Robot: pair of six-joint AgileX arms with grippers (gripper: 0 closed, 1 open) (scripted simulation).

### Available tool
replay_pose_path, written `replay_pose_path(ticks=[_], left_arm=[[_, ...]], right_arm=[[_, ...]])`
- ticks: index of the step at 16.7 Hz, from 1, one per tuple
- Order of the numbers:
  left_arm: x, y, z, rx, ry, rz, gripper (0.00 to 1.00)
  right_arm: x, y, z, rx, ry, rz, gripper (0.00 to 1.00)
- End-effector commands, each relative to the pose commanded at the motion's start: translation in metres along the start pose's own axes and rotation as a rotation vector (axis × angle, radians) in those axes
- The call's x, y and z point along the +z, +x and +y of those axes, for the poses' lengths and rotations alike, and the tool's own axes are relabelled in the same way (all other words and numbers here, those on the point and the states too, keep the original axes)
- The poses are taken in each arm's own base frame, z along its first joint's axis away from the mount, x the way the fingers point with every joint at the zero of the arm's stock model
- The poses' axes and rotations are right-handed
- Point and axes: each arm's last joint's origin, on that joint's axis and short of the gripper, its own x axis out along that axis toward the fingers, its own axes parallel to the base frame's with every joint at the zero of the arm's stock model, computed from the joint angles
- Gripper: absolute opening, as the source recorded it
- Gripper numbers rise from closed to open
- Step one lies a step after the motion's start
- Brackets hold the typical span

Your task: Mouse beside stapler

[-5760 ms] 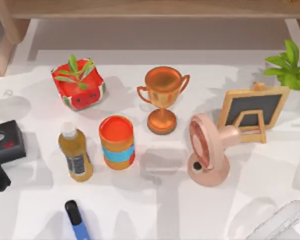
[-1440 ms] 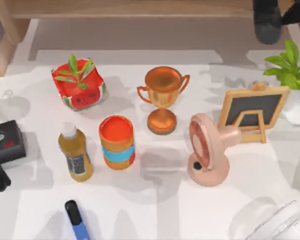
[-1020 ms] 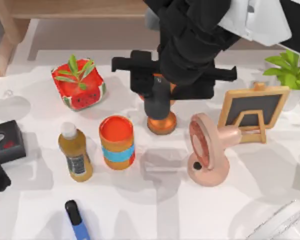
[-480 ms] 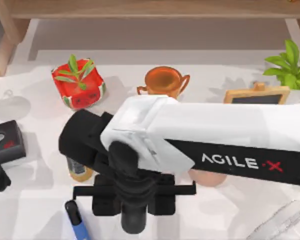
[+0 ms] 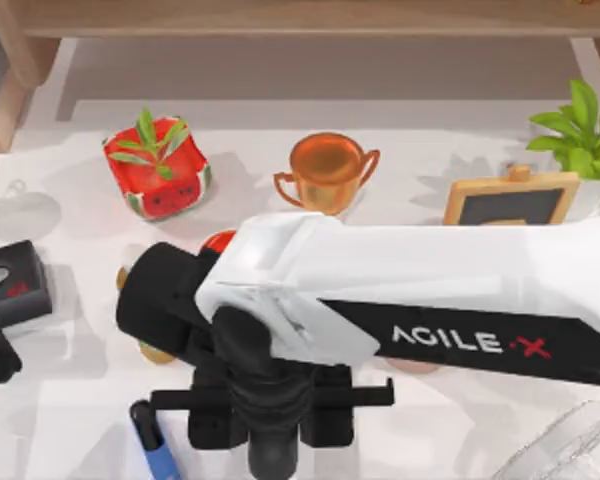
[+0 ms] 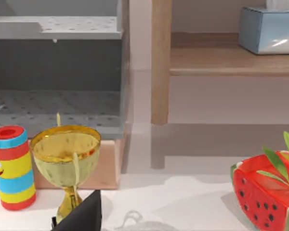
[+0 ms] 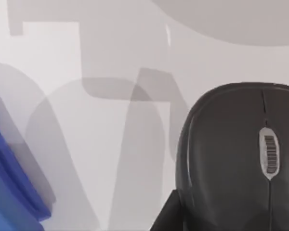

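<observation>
White tabletop (image 7: 111,43) lies bare around the black mouse (image 7: 231,159), seen close beneath the right wrist, with the blue stapler (image 5: 160,462) near it at the front edge. Reaching across from the right, the right arm hangs its pincer (image 5: 272,440) low over that spot, probably lining up on the mouse; whether it is released or clenched I cannot tell. Room is tight: a red can (image 5: 218,241) and a trophy (image 5: 325,170) stand behind. At the left edge, the left arm sits parked.
</observation>
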Motion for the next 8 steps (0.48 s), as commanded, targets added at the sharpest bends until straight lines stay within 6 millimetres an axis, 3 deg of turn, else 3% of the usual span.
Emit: replay_pose_path(ticks=[8], left_arm=[[0.0000,0.0000,0.0000,0.000,0.000,0.000,1.00]], right_arm=[[0.0014,-0.0083,0.0017,0.035,0.001,-0.022,0.00]])
